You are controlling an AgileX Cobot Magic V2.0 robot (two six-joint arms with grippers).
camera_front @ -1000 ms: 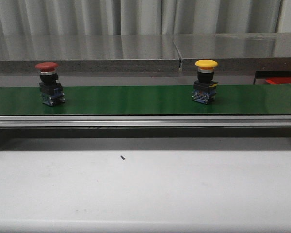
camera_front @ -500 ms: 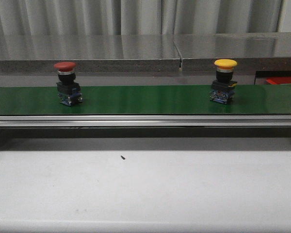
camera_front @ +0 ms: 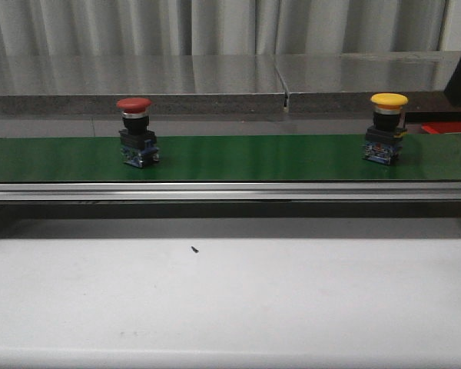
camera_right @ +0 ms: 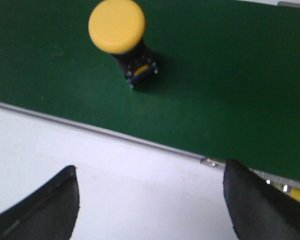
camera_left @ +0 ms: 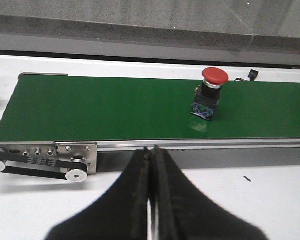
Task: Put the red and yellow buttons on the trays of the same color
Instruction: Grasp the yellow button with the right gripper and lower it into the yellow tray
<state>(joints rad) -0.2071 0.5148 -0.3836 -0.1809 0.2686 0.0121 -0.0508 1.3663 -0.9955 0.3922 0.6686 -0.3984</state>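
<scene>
On the green belt (camera_front: pixel 246 157) stand red button (camera_front: pixel 136 131) and yellow button (camera_front: pixel 386 127), upright.

1. Even, soft room light; the steel shelf (camera_front: pixel 215 75) behind shows pale vertical reflections.
2. The green belt (camera_front: pixel 253 157) carries a mild sheen.
3. The right wrist view is blurred, perhaps from motion; the yellow button (camera_right: pixel 117 26) looks soft-edged.

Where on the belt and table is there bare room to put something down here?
The green belt is bare between the red button and the yellow button. The white table in front of the belt rail holds only a tiny dark speck. Nowhere looks crowded.
</scene>
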